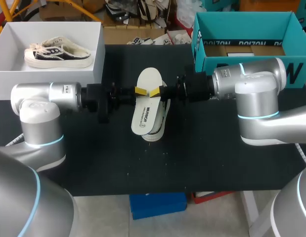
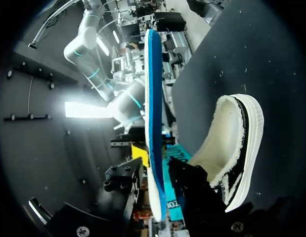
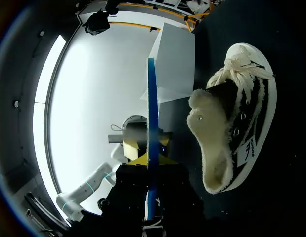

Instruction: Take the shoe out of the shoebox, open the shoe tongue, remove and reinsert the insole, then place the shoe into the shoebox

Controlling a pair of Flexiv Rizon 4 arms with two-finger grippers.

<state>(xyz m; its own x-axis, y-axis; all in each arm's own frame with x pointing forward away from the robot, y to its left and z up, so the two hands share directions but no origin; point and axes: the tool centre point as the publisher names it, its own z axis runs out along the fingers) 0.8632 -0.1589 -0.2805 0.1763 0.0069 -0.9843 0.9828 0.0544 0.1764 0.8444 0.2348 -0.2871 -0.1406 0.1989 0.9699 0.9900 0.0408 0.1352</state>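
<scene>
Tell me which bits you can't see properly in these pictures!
- The shoe: in the head view, the insole held above it covers most of it.
- The insole's flat sides: both wrist views show only its thin edge.
- The teal box: in the head view its right end is cut off by the edge, and the right arm hides part of its front wall.

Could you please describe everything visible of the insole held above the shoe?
The long white foam insole with a blue underside is out of the shoe and held in the air. Its white face, bearing dark print, is turned up to the head camera. Both wrist views see it edge-on as a thin, straight blue strip. The right gripper pinches its middle; the left gripper meets it from the opposite side. The black low shoe with cream fleece lining lies beneath it.
</scene>
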